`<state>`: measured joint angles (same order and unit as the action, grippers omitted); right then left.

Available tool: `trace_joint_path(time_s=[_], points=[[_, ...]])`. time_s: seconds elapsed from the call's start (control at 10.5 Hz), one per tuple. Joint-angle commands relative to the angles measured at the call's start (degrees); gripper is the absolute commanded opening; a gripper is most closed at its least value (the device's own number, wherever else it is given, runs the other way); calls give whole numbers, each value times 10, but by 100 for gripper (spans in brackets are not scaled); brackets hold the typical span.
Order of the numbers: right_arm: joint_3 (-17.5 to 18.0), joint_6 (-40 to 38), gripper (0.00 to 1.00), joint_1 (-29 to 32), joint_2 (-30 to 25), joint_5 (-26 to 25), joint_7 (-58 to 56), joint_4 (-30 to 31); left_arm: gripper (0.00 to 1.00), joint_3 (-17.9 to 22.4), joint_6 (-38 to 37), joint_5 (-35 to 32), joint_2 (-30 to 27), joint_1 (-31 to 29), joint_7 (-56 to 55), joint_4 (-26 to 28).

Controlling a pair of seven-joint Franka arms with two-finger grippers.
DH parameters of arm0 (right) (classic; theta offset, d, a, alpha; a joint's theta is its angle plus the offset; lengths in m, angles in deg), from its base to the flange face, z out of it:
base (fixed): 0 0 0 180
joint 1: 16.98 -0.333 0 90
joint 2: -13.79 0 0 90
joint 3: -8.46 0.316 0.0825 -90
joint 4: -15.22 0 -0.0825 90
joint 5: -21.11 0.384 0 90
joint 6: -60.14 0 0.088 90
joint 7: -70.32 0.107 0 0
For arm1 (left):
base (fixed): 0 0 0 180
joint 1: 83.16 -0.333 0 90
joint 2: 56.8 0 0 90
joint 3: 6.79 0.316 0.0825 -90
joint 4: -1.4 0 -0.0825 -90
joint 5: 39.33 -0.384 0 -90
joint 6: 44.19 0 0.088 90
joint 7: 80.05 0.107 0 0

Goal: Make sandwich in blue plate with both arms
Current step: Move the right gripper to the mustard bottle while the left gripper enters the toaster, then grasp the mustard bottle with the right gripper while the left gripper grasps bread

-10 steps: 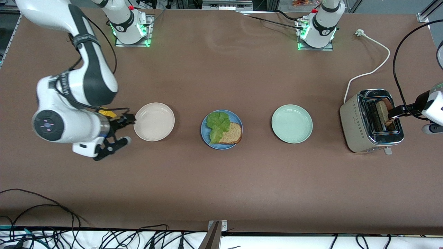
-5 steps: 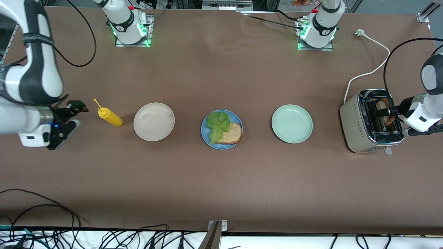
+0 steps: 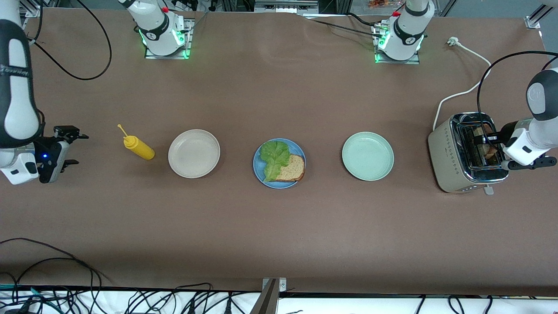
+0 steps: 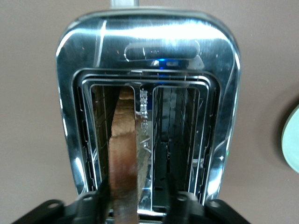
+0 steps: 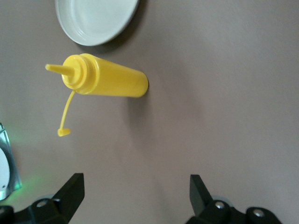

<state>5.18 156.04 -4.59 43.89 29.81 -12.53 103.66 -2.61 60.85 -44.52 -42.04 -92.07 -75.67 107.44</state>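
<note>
Blue plate [image 3: 257, 168], matte and round with a raised rim, is sitting mid-tabletop [image 3: 279, 226] between a cream-white plate [image 3: 194, 153] and a pale green plate [image 3: 367, 156]. On it a grainy brown bread slice [image 3: 294, 168] is lying flat, its darker crust showing along the edge toward the front camera; a ruffled green lettuce leaf [image 3: 274, 158] is overlapping it, long axis running toward the robots' bases.

Left claw [image 4: 137, 198] is reaching into the shiny metal toaster [image 3: 449, 152] at the left arm's end, its fingers [image 4: 103, 193] standing narrow either side of a second bread slice [image 4: 124, 158] that is standing on edge in one slot; whether they are gripping it, cannot tell.

Right claw [image 5: 138, 191] is hanging wide and holding nothing over bare tabletop at the right arm's end, with a yellow squeeze bottle [image 3: 138, 147] lying on its side near it, beside the cream-white plate. Broad open room is lying nearer the front camera.
</note>
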Motion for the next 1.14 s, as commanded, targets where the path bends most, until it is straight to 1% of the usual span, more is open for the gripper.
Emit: trace_joint_path(time_s=[0.0,0.1,0.19,0.29,0.38,0.48,0.76,0.86,1.05], points=[[6,6,100,32,49,91,-169,0,0,-5,-23,-21,-10,-3,48,0],[6,6,100,36,63,101,-205,1,0,-7,-45,-38,-10,-1,65,-16],[6,6,100,37,81,129,-258,1,0,-6,-55,-33,-14,-4,72,-27],[6,6,100,44,102,175,-328,1,0,-7,-64,-31,-18,-3,82,-42],[6,1,100,45,118,204,-366,3,0,-6,-80,-16,-22,0,81,-58],[6,-2,100,47,120,227,-390,20,0,-7,-93,2,-22,1,81,-79],[6,-21,100,48,123,308,-462,58,0,-12,-140,10,-41,20,82,-130],[6,-21,100,48,123,328,-474,70,0,-25,-142,17,-50,24,81,-137],[7,-24,100,48,125,352,-497,87,0,-28,-141,52,-52,33,78,-138]])
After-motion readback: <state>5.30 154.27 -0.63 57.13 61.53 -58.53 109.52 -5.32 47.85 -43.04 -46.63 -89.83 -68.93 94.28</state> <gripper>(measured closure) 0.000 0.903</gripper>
